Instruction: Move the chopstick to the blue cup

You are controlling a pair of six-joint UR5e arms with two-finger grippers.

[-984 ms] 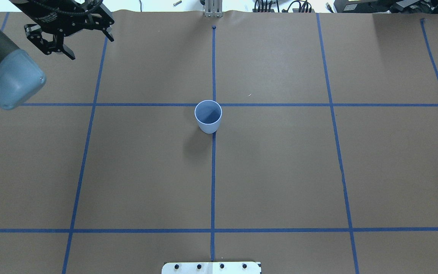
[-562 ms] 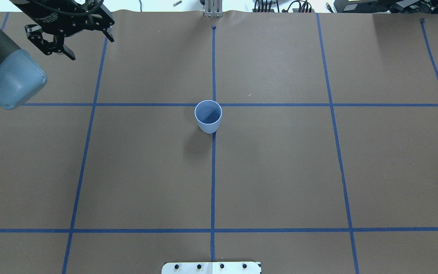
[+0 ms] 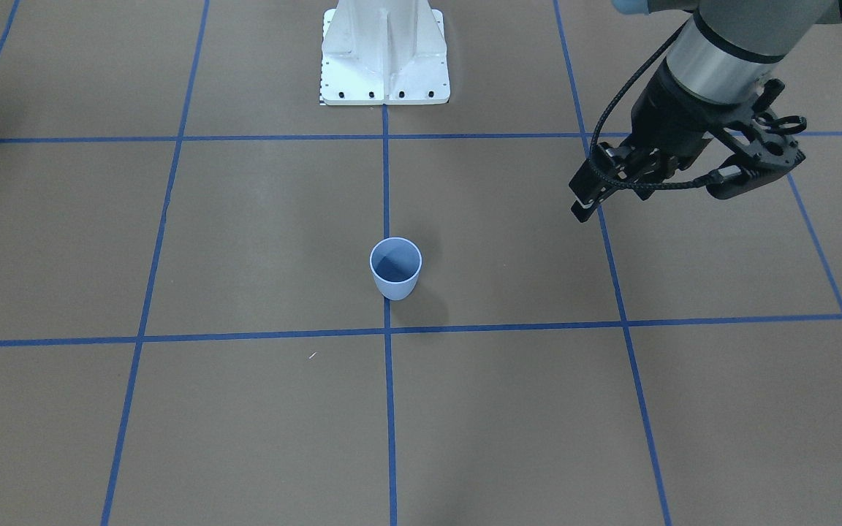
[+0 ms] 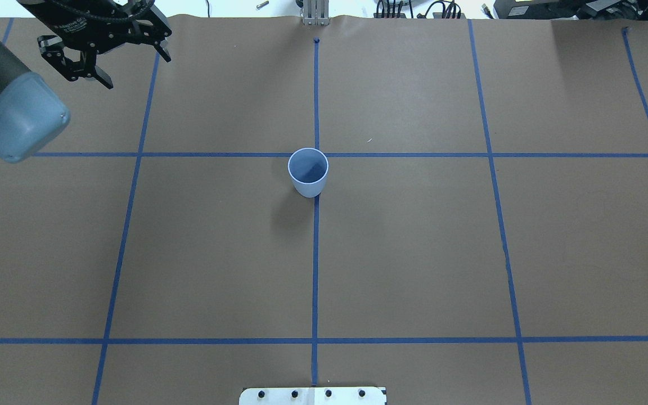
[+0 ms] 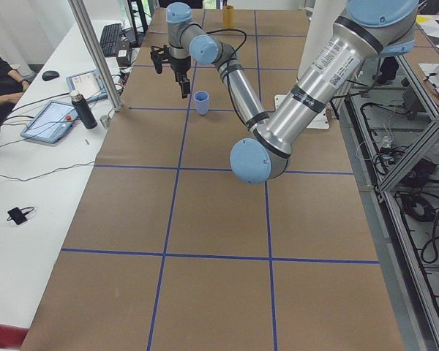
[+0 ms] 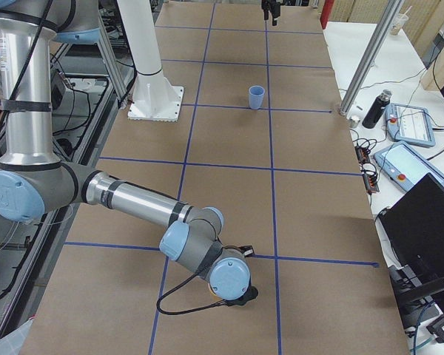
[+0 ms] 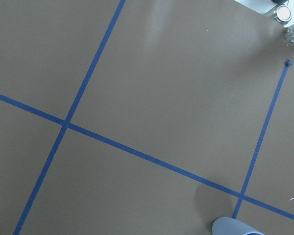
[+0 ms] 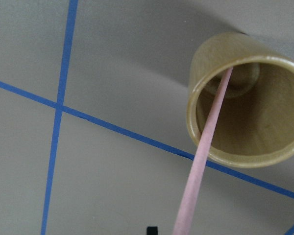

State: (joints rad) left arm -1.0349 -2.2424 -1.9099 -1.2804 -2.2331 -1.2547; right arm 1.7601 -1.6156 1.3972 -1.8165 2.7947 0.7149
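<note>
Off at the right end of the bench (image 4: 414,253), outside the overhead view, the chopstick (image 8: 206,142) stands in a tan holder (image 8: 220,54). Its far end is down inside, and its shaft crosses the rim and runs to the bottom edge of the right wrist view. The right pincer (image 6: 238,297) sits low over that spot in the side view. How its jaws stand is hidden, so I cannot tell whether it grips the stick or is only lined up on it. The left pincer (image 3: 646,203) hangs spread wide and empty over the far left of the bench. The blue cup (image 4: 307,187) stands upright and empty on the centre tape line (image 4: 315,253), well apart from both pincers.

The step in hand looks like drawing the stick out of the holder. It wants a firm pinch, since so thin a stick will likely swivel in the grip. The pull should follow the stick's own line until the tip clears the rim, as a sideways drag would probably tip the holder. At the blue cup, the tip should go low inside before release, because the long stick will lean on the rim and may topple so light a cup.
</note>
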